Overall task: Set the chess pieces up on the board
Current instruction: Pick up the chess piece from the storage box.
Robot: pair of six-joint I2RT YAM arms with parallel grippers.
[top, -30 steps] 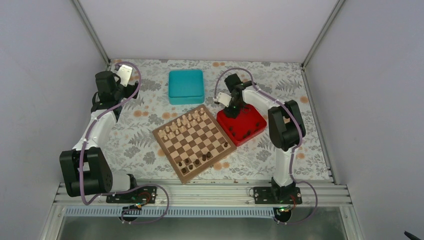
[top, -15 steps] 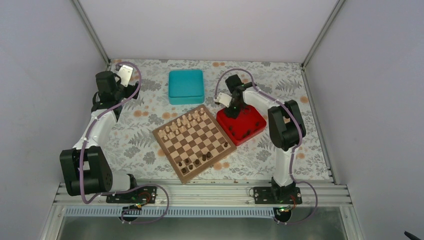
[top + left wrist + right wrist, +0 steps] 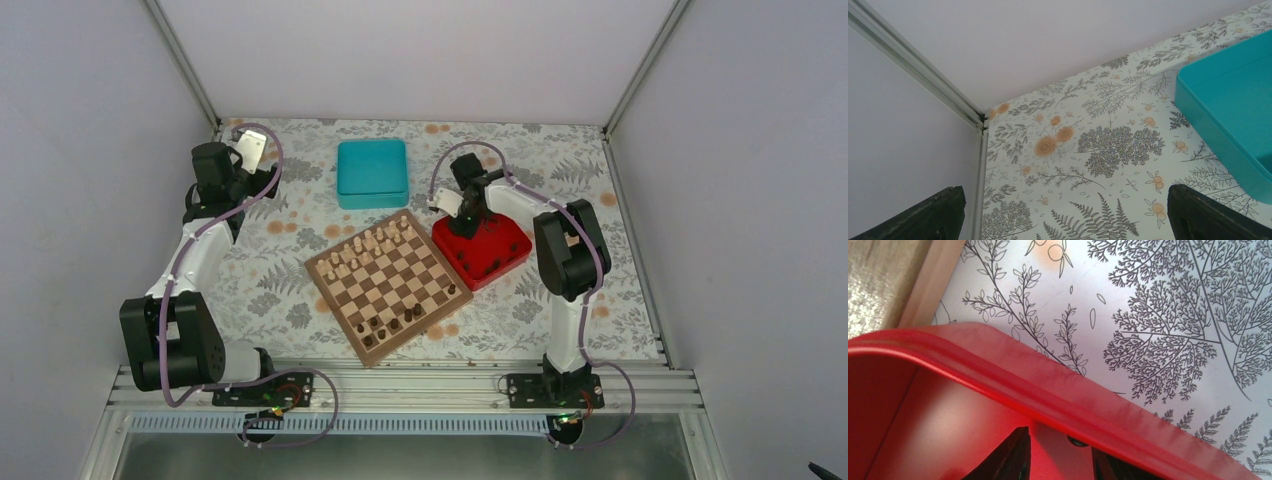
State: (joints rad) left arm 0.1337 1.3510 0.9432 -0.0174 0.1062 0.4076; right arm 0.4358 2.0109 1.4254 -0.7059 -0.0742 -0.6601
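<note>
- Right end effector (image 3: 1057,463) low inside the red tray (image 3: 1048,385), tight against its far wall; fingers (image 3: 1013,457) parted, released, gripping nothing, bare tray floor between them.
- Just ahead of the fingertips, at the foot of that wall: one small dark chess piece (image 3: 1076,441), untouched, too blurred to tell which kind.
- Nearer the arm bases than this end effector, on the tray floor: a few loose dark pieces (image 3: 490,268).
- To its left and nearer the bases, just beside the tray: the board (image 3: 395,277), turned at an angle on the bench (image 3: 1173,315).
- Along the board's edge farthest from the end effector: several placed dark pieces (image 3: 390,325); one more by the board's tray-side edge.
- Along the board's closer edge: pale pieces (image 3: 375,245) in rows.
- Left end effector (image 3: 1068,217) well apart, over bare bench near the back left corner, fingers spread wide, released.
- To its right: teal box (image 3: 1228,100), not touched.
</note>
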